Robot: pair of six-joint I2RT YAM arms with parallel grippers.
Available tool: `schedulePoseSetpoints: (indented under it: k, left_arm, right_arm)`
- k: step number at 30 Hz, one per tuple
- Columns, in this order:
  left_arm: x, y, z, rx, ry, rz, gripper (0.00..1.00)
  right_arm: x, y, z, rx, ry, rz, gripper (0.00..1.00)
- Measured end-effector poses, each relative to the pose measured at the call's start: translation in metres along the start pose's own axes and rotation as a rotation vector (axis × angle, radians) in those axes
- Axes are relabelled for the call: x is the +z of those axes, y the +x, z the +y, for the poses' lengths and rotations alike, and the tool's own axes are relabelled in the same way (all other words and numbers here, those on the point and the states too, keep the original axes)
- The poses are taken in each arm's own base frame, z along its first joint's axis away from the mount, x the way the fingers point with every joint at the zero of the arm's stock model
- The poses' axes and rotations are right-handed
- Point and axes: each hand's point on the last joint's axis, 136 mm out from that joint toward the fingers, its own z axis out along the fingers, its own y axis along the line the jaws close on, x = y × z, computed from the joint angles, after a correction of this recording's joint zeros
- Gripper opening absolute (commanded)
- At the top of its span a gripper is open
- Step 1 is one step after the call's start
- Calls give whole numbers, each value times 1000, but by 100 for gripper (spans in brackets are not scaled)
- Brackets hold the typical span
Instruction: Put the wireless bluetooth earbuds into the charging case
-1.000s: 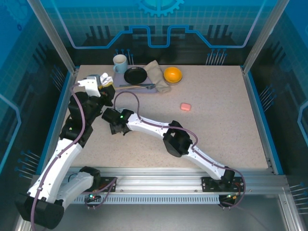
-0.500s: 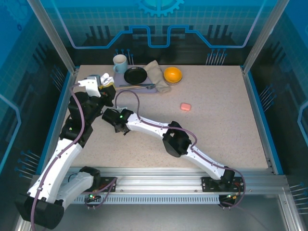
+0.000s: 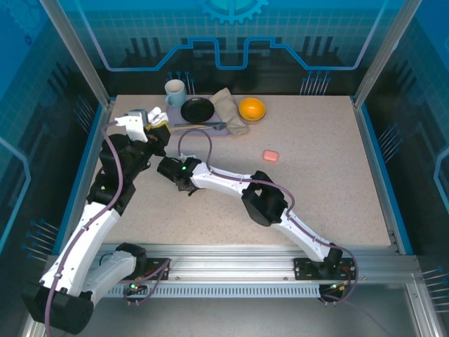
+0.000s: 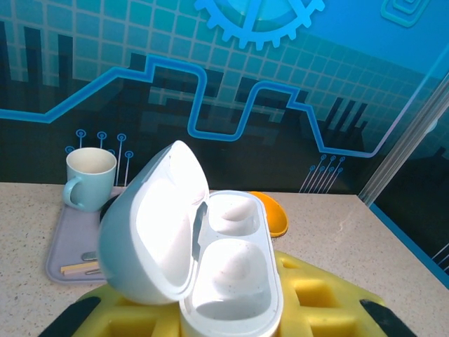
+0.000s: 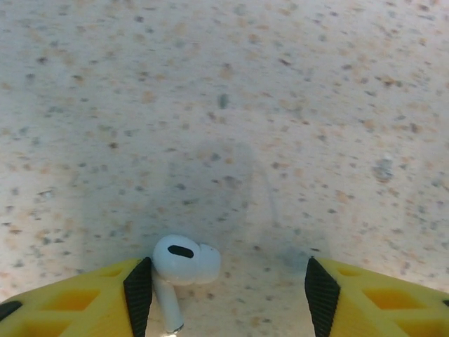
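Left gripper [image 4: 224, 317] clenched on the open white plastic charging case [image 4: 235, 270], held above the table's far-left corner; can't tell if its wells are occupied. Right gripper [image 5: 229, 288] jaws apart over the small white plastic earbud [image 5: 184, 258], which lies on the speckled table [image 3: 316, 196] left of centre, against one pad [image 5: 138, 284].

Risks:
- Earbud is off-centre, so closing will likely shove or spin it; round smooth head could squirt out.
- Right wrist sits near the left arm, so a lift toward the case risks a clash.

Room: right half is open apart from the pink rounded case [image 3: 271, 155]. Far edge is crowded by the grey tray [image 4: 70, 246], pale blue mug [image 3: 175, 91] and orange bowl [image 3: 252, 109].
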Motion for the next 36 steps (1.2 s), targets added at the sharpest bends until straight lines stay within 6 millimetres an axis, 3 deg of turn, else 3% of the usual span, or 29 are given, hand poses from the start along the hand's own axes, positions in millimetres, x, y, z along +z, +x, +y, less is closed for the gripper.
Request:
schedulePoseSetpoints:
  k: [7, 11, 36]
  left_arm:
    - [2, 1, -2, -1, 15, 5, 0]
    - [5, 2, -3, -5, 24, 9, 0]
    - [9, 8, -4, -10, 34, 29, 0]
  right_arm:
    - [0, 5, -35, 61, 41, 24, 59]
    - [1, 5, -49, 77, 42, 30, 65]
    - [13, -9, -38, -259, -195, 172, 60]
